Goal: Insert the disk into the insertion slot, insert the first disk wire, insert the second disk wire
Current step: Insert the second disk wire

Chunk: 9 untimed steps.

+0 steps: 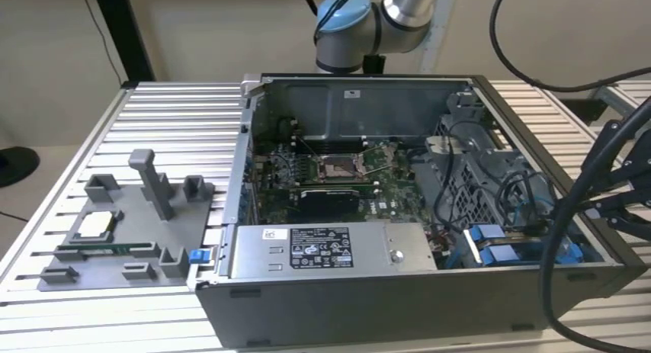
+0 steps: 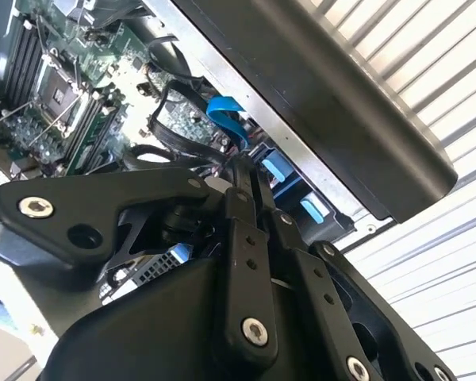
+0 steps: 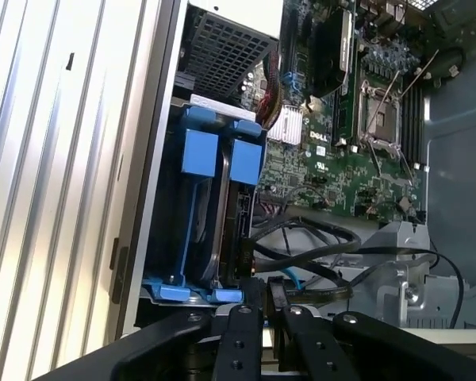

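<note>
Disk (image 3: 210, 214) already seated in insertion slot (image 3: 155, 290), blue frame edge-on. Gripper (image 3: 266, 305) fingers nearly closed, pinching dark wire connector (image 3: 276, 292) just beside disk's rear, at case's 4 o'clock corner. Wire step underway, judged; needs straight push, connector square to port.

Ribbed aluminium table (image 1: 163, 109), slats running across, carries everything. Open computer case (image 1: 407, 292) sits directly on it; in both wrist views pincer (image 3: 263, 295) hangs over case's inside near its side wall, bare slats (image 3: 47, 198) just beyond that wall. Grey fixture tray (image 1: 122, 231) lies on table well apart from pincer, past case's far side, toward exterior view's left, touching or just beside case wall. Slats (image 2: 452, 262) also visible past case's dark edge.
</note>
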Each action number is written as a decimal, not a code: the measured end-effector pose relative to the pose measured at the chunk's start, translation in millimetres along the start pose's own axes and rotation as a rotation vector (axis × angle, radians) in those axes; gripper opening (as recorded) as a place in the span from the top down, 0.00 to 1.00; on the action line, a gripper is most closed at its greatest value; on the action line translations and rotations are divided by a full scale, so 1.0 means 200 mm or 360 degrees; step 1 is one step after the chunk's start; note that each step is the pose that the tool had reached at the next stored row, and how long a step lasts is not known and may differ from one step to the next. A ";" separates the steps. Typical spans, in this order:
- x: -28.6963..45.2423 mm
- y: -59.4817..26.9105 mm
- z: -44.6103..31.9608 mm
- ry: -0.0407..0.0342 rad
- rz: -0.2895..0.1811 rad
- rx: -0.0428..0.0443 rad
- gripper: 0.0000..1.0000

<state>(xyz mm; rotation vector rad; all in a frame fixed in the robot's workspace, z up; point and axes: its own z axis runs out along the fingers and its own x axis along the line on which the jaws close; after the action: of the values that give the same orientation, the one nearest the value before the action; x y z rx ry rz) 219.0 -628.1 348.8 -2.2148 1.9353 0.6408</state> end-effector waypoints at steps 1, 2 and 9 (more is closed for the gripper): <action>-0.003 0.002 -0.006 0.0000 0.0000 0.0000 1.00; -0.004 0.002 -0.008 0.0000 0.0000 0.0000 1.00; -0.015 0.013 -0.032 0.0000 0.0001 0.0000 1.00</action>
<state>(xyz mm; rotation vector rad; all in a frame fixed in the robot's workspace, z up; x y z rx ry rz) 217.6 -628.1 356.1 -2.2140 1.9359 0.6409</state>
